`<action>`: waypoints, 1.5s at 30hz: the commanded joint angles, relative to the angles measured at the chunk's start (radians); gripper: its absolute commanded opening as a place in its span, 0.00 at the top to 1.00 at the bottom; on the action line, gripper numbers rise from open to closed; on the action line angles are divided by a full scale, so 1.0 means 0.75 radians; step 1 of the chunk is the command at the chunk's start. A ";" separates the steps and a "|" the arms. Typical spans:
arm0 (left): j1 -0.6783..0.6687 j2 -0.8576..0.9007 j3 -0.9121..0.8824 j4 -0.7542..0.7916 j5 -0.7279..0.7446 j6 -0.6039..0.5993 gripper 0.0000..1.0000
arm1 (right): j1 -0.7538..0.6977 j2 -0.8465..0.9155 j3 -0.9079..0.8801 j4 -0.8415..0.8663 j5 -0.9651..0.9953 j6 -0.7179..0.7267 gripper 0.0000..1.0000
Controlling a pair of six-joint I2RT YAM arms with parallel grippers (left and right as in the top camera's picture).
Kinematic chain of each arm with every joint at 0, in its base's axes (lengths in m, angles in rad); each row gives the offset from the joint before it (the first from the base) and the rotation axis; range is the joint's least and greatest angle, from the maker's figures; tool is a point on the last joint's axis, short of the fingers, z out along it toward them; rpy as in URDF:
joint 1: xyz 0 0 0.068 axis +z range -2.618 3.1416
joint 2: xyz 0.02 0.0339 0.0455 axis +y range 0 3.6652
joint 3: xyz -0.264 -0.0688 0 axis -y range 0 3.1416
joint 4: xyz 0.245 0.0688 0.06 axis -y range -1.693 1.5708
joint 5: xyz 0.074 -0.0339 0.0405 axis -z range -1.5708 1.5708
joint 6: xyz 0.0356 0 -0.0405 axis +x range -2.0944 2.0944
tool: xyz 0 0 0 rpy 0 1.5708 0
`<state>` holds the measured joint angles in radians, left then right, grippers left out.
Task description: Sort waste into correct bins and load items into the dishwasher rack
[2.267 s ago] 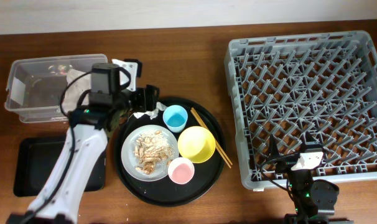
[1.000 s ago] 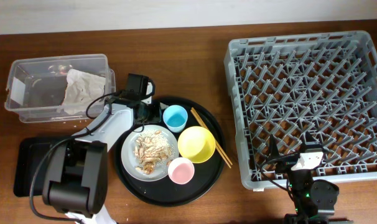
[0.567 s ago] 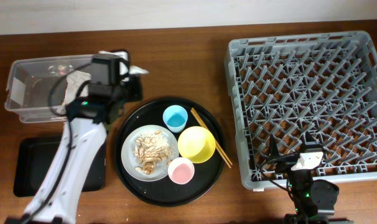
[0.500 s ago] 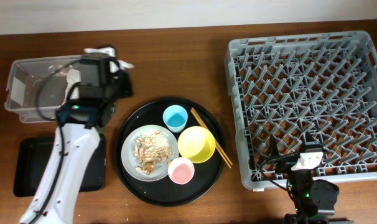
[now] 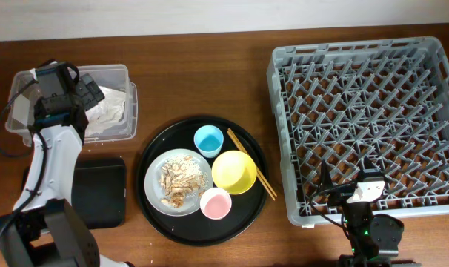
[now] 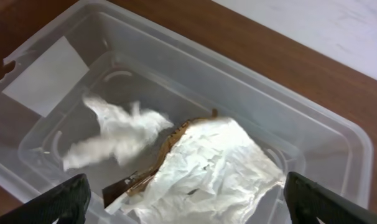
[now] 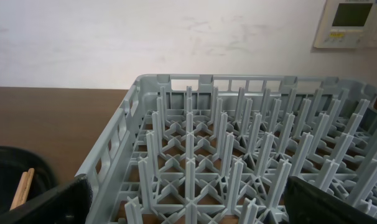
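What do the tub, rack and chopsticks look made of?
Tub: clear glossy plastic; the table shows through its walls.
Rack: grey matte plastic, moulded into a lattice of pegs.
Chopsticks: probably wood or bamboo, pale tan and dull; too thin to be sure.

Prob. a robotics lab rm: white robot arm (image 5: 50,156) at a brown wood counter (image 5: 210,81), plain white wall (image 7: 176,37) behind its far edge w/ control panel (image 7: 353,22), grey dishwasher rack (image 5: 365,119).
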<state>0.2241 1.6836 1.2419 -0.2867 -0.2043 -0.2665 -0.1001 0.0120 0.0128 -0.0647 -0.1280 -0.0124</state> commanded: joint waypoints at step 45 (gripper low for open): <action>0.014 -1.084 0.012 -1.351 0.008 -0.223 0.01 | 0.010 0.183 0.520 0.359 -0.854 1.332 0.01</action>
<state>0.2306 0.8742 1.2480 -1.2987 -0.2058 -0.4210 -0.0963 0.0486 0.1936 0.4019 -0.8131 1.2140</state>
